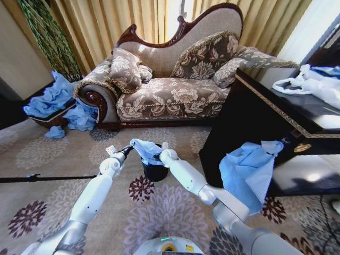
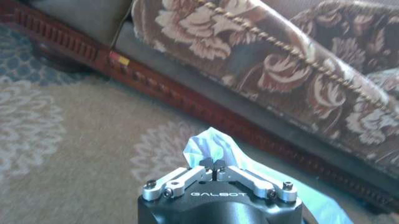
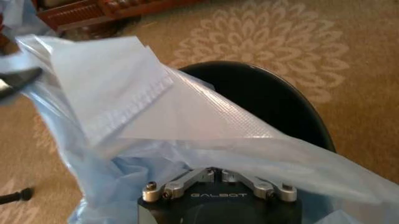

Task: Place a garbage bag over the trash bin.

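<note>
We are reaching both arms forward over the patterned carpet (image 1: 64, 159), in front of the floral sofa (image 1: 170, 95). The trash bin (image 1: 155, 171) is standing upright on the carpet between our two arms, near the middle of the scene. The garbage bag (image 1: 146, 150) is hanging stretched above the bin's mouth, drooping onto its top.

Our left gripper (image 1: 127, 150) is sitting just left of the bin, its fingers pressed together on the bag's left edge; in the left wrist view the left gripper (image 2: 213, 165) is pinching blue plastic between the closed tips. Our right gripper (image 1: 161, 154) is hovering at the bin's right rim. In the right wrist view the right gripper (image 3: 215, 173) is showing its fingers drawn together with the bag's film draped right over the tips, apparently nipping it, while the bin's dark opening (image 3: 274, 102) is lying just beyond.

A second blue bag (image 1: 247, 172) is hanging off the dark table (image 1: 255, 122) at the right, and a heap of blue bags (image 1: 53, 98) is lying far left beside the sofa
</note>
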Motion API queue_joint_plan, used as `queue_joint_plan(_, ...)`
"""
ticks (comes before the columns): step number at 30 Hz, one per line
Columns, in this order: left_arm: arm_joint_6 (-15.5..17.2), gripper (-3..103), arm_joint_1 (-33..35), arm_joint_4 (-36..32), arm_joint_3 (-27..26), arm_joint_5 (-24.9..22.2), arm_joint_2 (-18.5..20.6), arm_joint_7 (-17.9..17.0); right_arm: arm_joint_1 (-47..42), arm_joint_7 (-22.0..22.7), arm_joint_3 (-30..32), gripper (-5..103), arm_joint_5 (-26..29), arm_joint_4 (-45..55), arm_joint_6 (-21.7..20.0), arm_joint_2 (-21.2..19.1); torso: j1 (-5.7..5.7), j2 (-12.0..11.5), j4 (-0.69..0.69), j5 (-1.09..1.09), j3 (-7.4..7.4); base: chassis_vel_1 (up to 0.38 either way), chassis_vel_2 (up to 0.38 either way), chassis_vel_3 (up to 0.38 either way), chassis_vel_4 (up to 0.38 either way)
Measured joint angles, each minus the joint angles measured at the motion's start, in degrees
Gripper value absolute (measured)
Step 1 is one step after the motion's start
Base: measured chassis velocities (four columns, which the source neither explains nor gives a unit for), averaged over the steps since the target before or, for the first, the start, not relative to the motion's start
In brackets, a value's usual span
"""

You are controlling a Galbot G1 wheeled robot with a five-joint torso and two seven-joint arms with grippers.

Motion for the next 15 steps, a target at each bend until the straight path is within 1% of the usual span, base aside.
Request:
queue_joint_plan(1, 0.3, 0, 0.04, 0.08, -0.04, 0.1, 0.03, -0.12, -0.02, -0.24, 0.02, -3, -0.18, 0.2, -0.13, 0.0, 0.0, 0.0, 0.0, 0.0, 0.0, 0.0, 0.0, 0.0, 0.0)
queue_joint_plan(3, 0.68, 0, 0.07, 0.48, -0.26, 0.28, 0.07, -0.25, -0.55, -1.28, -0.4, 8, -0.41, 2.98, -0.51, -0.01, 0.0, 0.0, -0.01, 0.0, 0.0, 0.0, 0.0, 0.0, 0.0)
queue_joint_plan(5, 0.69, 0, 0.04, 0.58, -0.29, 0.29, 0.07, -0.24, -0.67, -1.29, -0.7, 8, -0.31, 4.03, -0.58, -0.01, 0.0, 0.0, -0.01, 0.0, 0.0, 0.0, 0.0, 0.0, 0.0)
queue_joint_plan(8, 0.62, 0, -0.35, 1.43, -0.3, 0.45, 0.09, -0.01, -1.12, 0.12, -2.99, 24, 1.17, 10.53, -1.06, 0.01, 0.0, 0.0, 0.01, 0.0, 0.0, 0.0, 0.0, 0.0, 0.0)
queue_joint_plan(9, 0.62, 0, -0.35, 1.43, -0.3, 0.45, 0.09, -0.01, -1.12, 0.12, -2.99, 24, 1.17, 10.53, -1.06, 0.01, 0.0, 0.0, 0.01, 0.0, 0.0, 0.0, 0.0, 0.0, 0.0)
queue_joint_plan(11, 0.45, 0, -0.55, 1.96, -0.24, 0.52, -0.02, 0.19, -1.22, 1.41, -4.29, 35, 2.32, 14.63, -1.5, 0.01, 0.0, 0.0, 0.01, 0.0, 0.0, 0.0, 0.0, 0.0, 0.0)
queue_joint_plan(13, 0.4, 0, -0.58, 2.1, -0.21, 0.53, -0.05, 0.27, -1.24, 1.85, -4.61, 35, 2.62, 15.78, -1.61, 0.01, 0.0, 0.0, 0.01, 0.0, 0.0, 0.0, 0.0, 0.0, 0.0)
queue_joint_plan(14, 0.34, 0, -0.6, 2.22, -0.17, 0.54, -0.09, 0.41, -1.31, 2.39, -4.97, 41, 2.85, 17.09, -1.72, 0.01, 0.0, 0.0, 0.01, 0.0, 0.0, 0.0, 0.0, 0.0, 0.0)
queue_joint_plan(15, 0.3, 0, -0.6, 2.32, -0.1, 0.54, -0.16, 0.58, -1.35, 2.78, -5.19, 51, 2.78, 18.18, -1.79, 0.01, 0.0, 0.0, 0.0, 0.0, 0.0, 0.0, 0.0, 0.0, 0.0)
